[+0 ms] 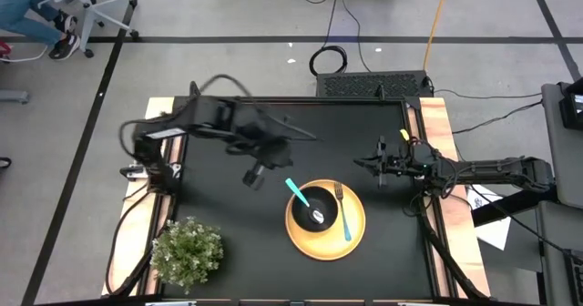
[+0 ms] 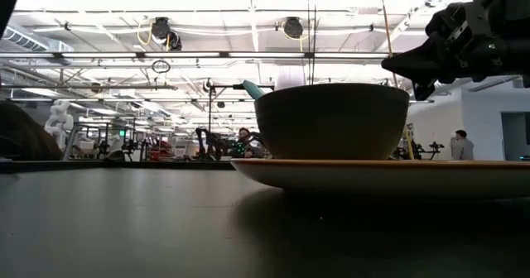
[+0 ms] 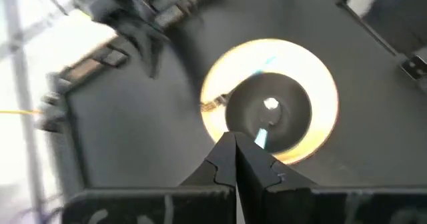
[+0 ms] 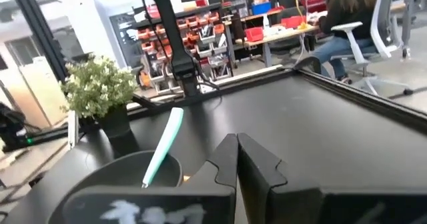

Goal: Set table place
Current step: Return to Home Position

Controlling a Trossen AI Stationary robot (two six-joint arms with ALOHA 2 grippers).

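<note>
spoon (image 1: 296, 195) in bowl (image 1: 301, 213), handle out 10 o'clock: likely light, stiff, slick, pinch there. fork (image 1: 342, 213) flat on plate (image 1: 319, 245), 3 o'clock. left gripper (image 1: 252, 177), right gripper (image 1: 364, 164) clenched empty.

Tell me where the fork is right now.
In the high view, the fork lies on the yellow plate, just right of the black bowl, in the table's right half.
</note>
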